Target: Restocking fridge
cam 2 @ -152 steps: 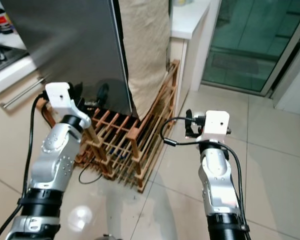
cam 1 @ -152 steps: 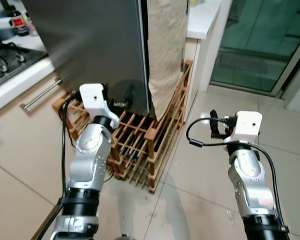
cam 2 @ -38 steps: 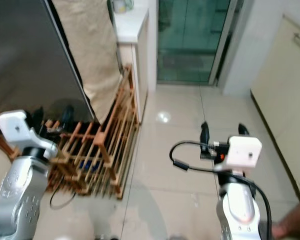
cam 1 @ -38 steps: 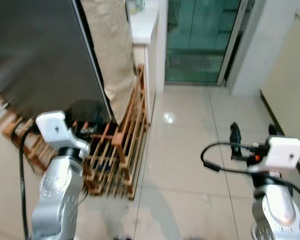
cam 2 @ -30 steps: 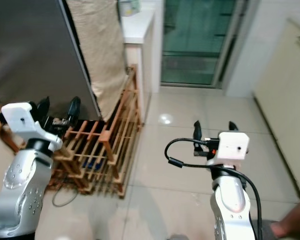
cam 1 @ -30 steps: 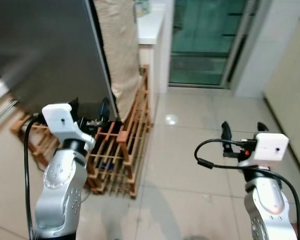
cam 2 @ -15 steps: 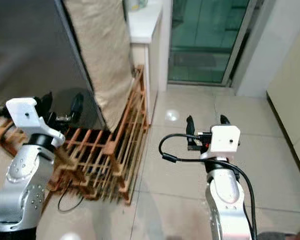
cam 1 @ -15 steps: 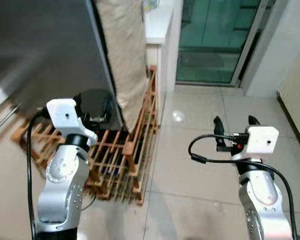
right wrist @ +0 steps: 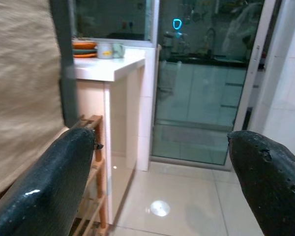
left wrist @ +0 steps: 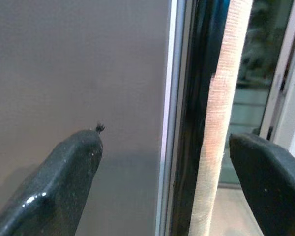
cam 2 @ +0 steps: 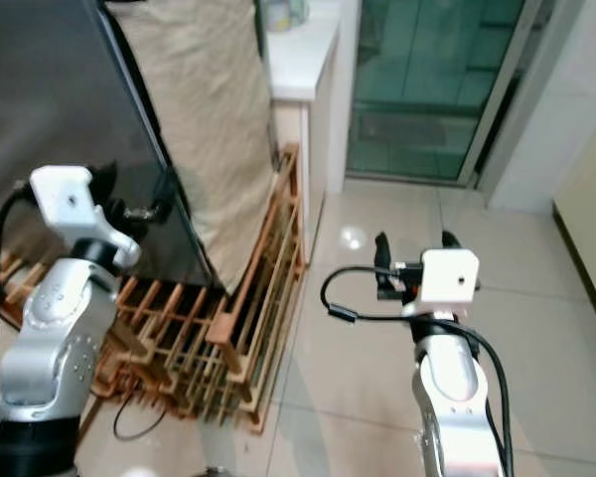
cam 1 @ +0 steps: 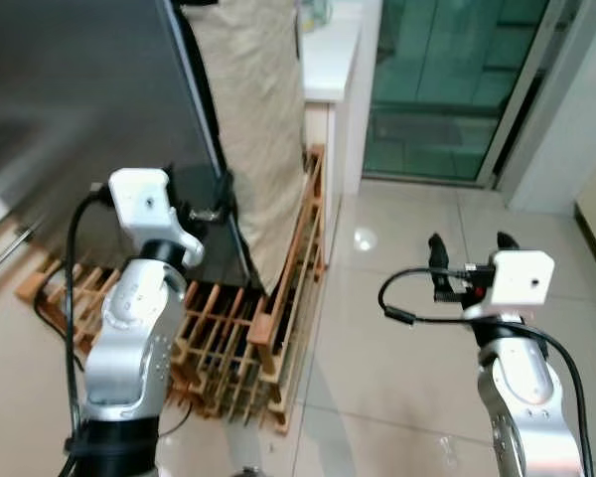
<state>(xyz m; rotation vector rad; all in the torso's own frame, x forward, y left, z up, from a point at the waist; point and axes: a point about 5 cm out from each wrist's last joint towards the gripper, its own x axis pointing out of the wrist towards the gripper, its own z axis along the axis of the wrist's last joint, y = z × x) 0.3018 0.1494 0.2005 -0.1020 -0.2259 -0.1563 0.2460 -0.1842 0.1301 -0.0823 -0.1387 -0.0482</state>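
Note:
The fridge (cam 1: 70, 99) is a tall grey steel front at the upper left, and its door is shut. A beige cloth (cam 1: 258, 119) hangs down its right side. My left gripper (cam 1: 207, 204) is raised in front of the fridge's lower right edge and is open. In the left wrist view its fingers (left wrist: 64, 187) stand wide apart, with the door's vertical edge (left wrist: 174, 98) and the cloth (left wrist: 219, 123) between them, and they touch nothing. My right gripper (cam 1: 467, 253) hangs open over the floor to the right, holding nothing.
A slatted wooden rack (cam 1: 278, 328) sits on the floor under and beside the fridge, with a black cable by it. A white counter (cam 1: 328, 60) with cups (right wrist: 110, 49) stands behind. A glass sliding door (cam 1: 447, 89) is beyond it, and tiled floor (cam 1: 397, 358) spreads out to the right.
The camera has swung and moved, so the whole scene has shifted. My left gripper has moved across to the fridge's right edge. The right gripper stays open.

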